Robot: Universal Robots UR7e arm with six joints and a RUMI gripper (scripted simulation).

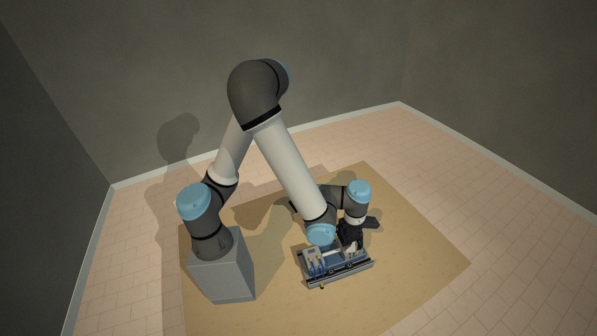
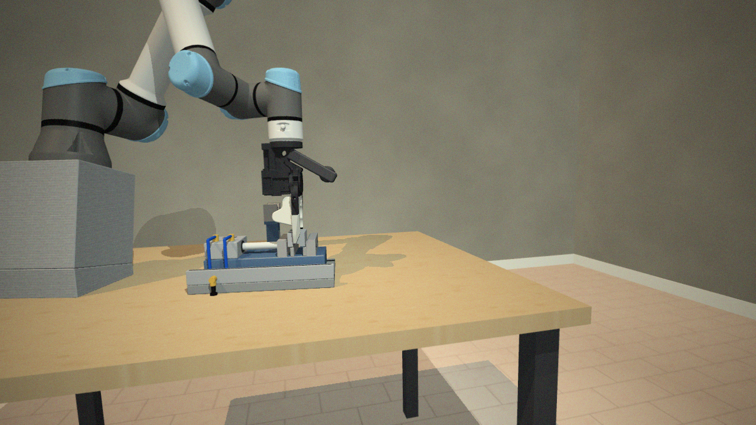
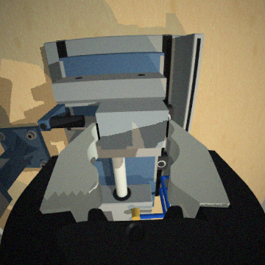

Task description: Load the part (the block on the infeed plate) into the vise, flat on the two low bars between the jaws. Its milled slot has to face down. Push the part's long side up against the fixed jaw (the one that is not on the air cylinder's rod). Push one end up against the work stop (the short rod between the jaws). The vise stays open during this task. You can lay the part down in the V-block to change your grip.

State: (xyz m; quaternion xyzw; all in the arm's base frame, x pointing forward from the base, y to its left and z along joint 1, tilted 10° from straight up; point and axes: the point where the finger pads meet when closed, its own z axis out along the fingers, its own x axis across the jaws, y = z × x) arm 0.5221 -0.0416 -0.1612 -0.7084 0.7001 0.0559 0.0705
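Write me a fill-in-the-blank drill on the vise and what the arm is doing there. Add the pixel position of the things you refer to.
The gripper (image 1: 354, 248) (image 2: 296, 244) (image 3: 132, 122) has its jaws shut on the ____.
Two ____ hoses (image 1: 318, 267) (image 2: 217, 252) (image 3: 164, 193) run at the vise's air cylinder (image 1: 312, 255) (image 2: 222, 247) (image 3: 126, 195).
The cylinder's rod (image 1: 330, 252) (image 2: 258, 245) (image 3: 120, 177) is ____ in colour.
The work stop (image 3: 68, 121) is ____ in colour.

Missing words: part; blue; white; black

Grey rect. block (image 1: 353, 253) (image 2: 300, 238) (image 3: 129, 121), gripped by tool (image 1: 354, 249) (image 2: 296, 244) (image 3: 132, 122) & tilted, sits btwn the jaws of the open vise (image 1: 331, 262) (image 2: 264, 259) (image 3: 112, 64).

Grey walls (image 1: 334, 54) (image 2: 423, 131) — pale skirting (image 1: 342, 117) (image 2: 574, 258); pinkish tiled floor (image 1: 417, 167) (image 2: 660, 317).
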